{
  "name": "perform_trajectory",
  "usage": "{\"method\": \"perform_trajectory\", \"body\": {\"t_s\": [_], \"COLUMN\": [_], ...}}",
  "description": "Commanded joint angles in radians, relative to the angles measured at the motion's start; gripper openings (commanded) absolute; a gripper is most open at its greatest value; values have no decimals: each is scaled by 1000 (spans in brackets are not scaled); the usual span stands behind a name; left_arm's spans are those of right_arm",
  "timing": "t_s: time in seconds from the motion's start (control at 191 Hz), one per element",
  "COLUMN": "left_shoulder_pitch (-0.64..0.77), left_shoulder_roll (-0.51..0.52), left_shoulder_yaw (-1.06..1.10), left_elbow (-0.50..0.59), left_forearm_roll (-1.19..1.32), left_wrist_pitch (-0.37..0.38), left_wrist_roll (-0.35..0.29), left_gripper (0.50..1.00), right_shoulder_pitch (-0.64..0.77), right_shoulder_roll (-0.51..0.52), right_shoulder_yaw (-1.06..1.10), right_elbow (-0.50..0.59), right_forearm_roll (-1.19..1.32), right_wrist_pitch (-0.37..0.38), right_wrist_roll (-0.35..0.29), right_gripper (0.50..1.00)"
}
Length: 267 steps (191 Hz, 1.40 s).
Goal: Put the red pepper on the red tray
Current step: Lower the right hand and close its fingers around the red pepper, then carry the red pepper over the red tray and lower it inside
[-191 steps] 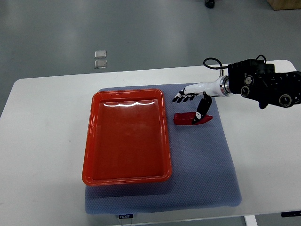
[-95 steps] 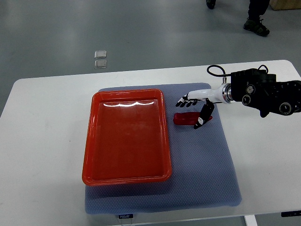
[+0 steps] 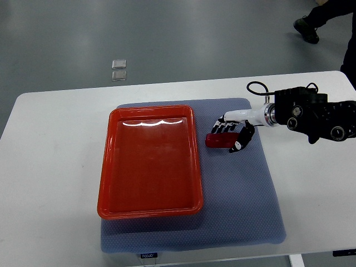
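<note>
Right hand (image 3: 231, 133) lowered, fingers closing around red pepper (image 3: 218, 141), blue mat (image 3: 245, 194), white table (image 3: 55, 167), grey floor.

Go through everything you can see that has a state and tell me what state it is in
Red pepper: lying on the blue-grey mat, outside the tray.
Red rectangular plastic tray: empty, resting on the mat.
Blue-grey textured mat: spread flat on the white table.
Right robot hand: fingers closing around the pepper, not lifted.

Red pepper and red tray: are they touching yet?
Apart. The top view shows the red pepper lying on the blue mat with a strip of mat between it and the red tray rim.
</note>
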Motion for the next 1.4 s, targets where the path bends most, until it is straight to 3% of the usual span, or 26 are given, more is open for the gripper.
{"method": "perform_trajectory", "body": {"t_s": [0.0,0.278,0.472,0.618,0.66,0.692,1.106,1.3,1.394], "left_shoulder_pitch": [0,0,2,2,2,2,2,0,2], "left_shoulder_roll": [0,0,0,0,0,0,0,0,0], "left_shoulder_yaw": [-1,-1,-1,-3,-3,-3,0,0,-1], "left_elbow": [0,0,0,2,2,2,0,0,0], "left_forearm_roll": [0,0,0,0,0,0,0,0,0], "left_wrist_pitch": [0,0,0,0,0,0,-2,0,0], "left_wrist_roll": [0,0,0,0,0,0,0,0,0], "left_gripper": [1000,1000,1000,1000,1000,1000,1000,1000,1000], "right_shoulder_pitch": [-3,-12,-24,-30,-32,-32,100,178,217], "right_shoulder_roll": [-1,-1,0,2,2,-1,-112,-84,-17], "right_shoulder_yaw": [0,-2,-2,-2,-2,-2,9,9,3], "right_elbow": [0,0,-2,0,-2,-2,55,60,51], "right_forearm_roll": [-1,-20,-26,-49,-49,-49,-29,-11,48], "right_wrist_pitch": [0,0,-2,-20,-22,-22,9,23,26], "right_wrist_roll": [0,0,0,0,0,0,3,3,3], "right_gripper": [803,782,715,594,525,500,500,500,500]}}
